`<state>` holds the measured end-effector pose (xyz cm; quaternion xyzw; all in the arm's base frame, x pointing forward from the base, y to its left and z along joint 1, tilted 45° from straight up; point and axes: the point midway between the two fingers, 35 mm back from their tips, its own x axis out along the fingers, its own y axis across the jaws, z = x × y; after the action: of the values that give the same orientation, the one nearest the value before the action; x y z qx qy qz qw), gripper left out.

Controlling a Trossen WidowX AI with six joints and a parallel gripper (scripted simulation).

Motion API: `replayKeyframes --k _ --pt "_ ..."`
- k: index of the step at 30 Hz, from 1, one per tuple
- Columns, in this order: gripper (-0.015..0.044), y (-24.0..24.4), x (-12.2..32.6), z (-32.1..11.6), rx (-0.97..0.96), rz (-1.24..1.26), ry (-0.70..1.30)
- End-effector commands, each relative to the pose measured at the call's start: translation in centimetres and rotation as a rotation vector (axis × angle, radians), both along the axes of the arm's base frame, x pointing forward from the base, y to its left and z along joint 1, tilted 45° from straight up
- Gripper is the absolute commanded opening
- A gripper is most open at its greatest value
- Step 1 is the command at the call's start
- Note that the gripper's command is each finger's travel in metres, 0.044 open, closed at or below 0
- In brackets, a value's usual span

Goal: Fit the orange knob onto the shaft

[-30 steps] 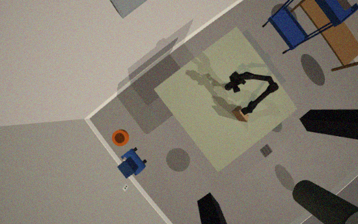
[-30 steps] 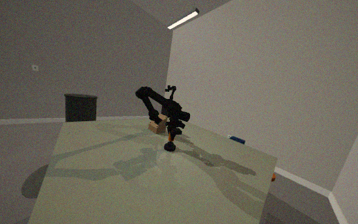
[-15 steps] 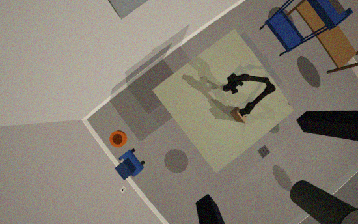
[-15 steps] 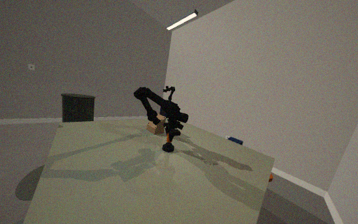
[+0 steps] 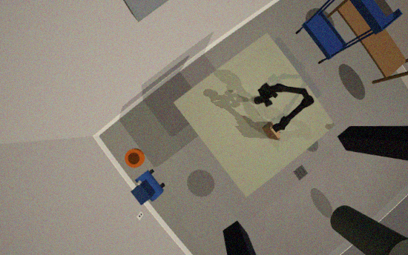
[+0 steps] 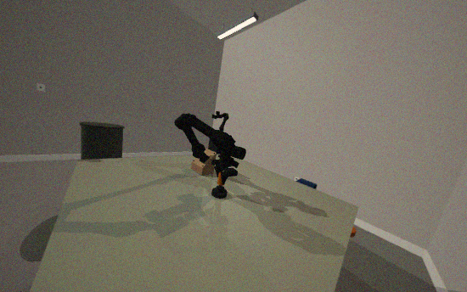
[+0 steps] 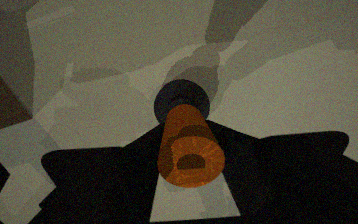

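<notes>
My gripper [image 7: 184, 125] [image 6: 222, 175] [image 5: 260, 99] is shut on the orange knob [image 7: 189, 146] [image 6: 219, 180], a tall cylinder with a D-shaped hole in the end that faces the wrist camera. The knob stands upright over the dark round pedestal [image 7: 178, 96] [image 6: 219, 193], its lower end at the pedestal's middle. In the exterior view a short gap of knob shows between the fingers and the pedestal. The dark shaft is hidden by the knob. The fingers are dark shapes on both sides of the knob in the wrist view.
The pedestal stands on a pale green table top [image 6: 153, 250] [image 5: 245, 163]. A tan block [image 6: 202, 166] [image 5: 271, 130] sits at the arm's base. On the floor are blue chairs [image 5: 324, 33], a wooden table [image 5: 382, 48], an orange bin [image 5: 133, 158] and dark cylinders [image 5: 363, 226].
</notes>
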<state>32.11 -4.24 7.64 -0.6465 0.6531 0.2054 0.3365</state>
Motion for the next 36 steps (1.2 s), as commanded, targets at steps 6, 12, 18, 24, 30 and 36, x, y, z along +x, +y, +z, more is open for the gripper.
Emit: replayKeyframes --k 6,12,18,24,30,36 --pt "0.0 -0.29 0.05 -0.16 -0.007 0.047 0.045" --pt "0.0 -0.24 0.07 -0.18 -0.007 0.047 0.045" --pt "0.0 -0.24 0.06 -0.24 -0.007 0.047 0.045" --pt "0.0 0.07 -0.06 -0.01 -0.007 0.047 0.045" --pt "0.0 0.09 -0.05 0.09 -0.012 0.101 0.099" --pt "0.0 -0.14 -0.03 0.01 -0.02 0.194 0.193"
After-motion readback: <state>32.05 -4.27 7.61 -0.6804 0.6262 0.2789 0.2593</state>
